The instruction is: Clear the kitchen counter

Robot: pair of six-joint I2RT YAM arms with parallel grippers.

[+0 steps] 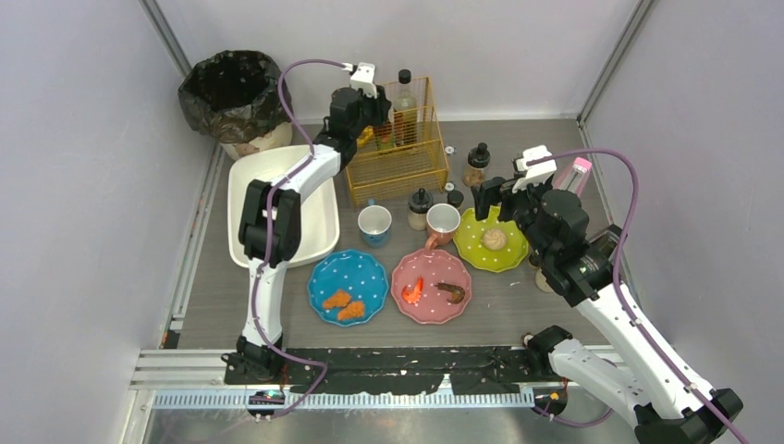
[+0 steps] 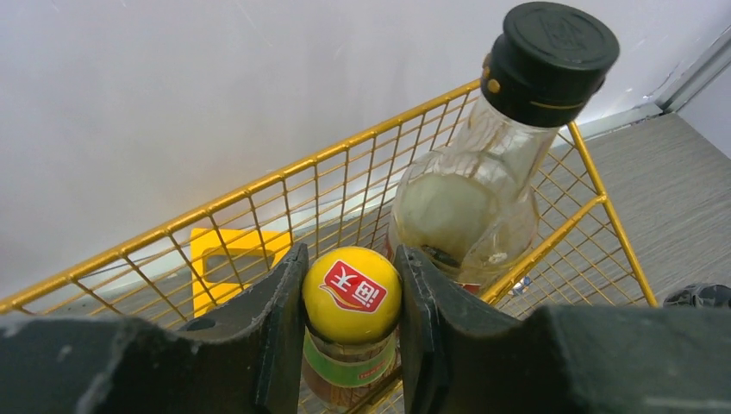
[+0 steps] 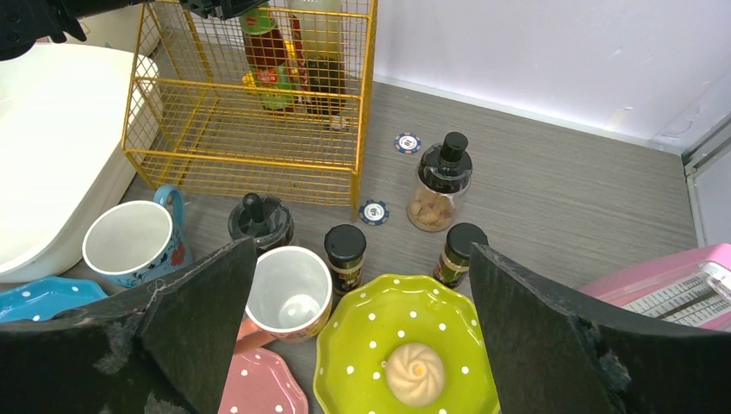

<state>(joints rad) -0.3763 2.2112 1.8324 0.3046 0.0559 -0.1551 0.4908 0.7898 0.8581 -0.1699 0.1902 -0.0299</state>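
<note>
Left claw (image 2: 349,259) gripped a yellow-capped jar (image 2: 352,297) inside the yellow wire basket (image 2: 259,194), far on the bench (image 3: 534,190). Right claw (image 3: 362,248) hung wide open, empty, above the green plate (image 3: 362,362).

Inside the yellow wire basket (image 1: 407,166), the yellow-capped jar (image 2: 351,293) is partly hidden below its cap by the fingers (image 2: 276,328) of the left gripper (image 2: 351,267) and cut off by the left wrist view's lower edge. The base of the glass bottle (image 2: 470,198) beside it is hidden as well. Left of the basket, the black-bagged bin (image 1: 231,88) is too dark inside to read. Right of the basket, the right arm (image 1: 564,240) covers part of the pink device (image 1: 581,171).
</note>
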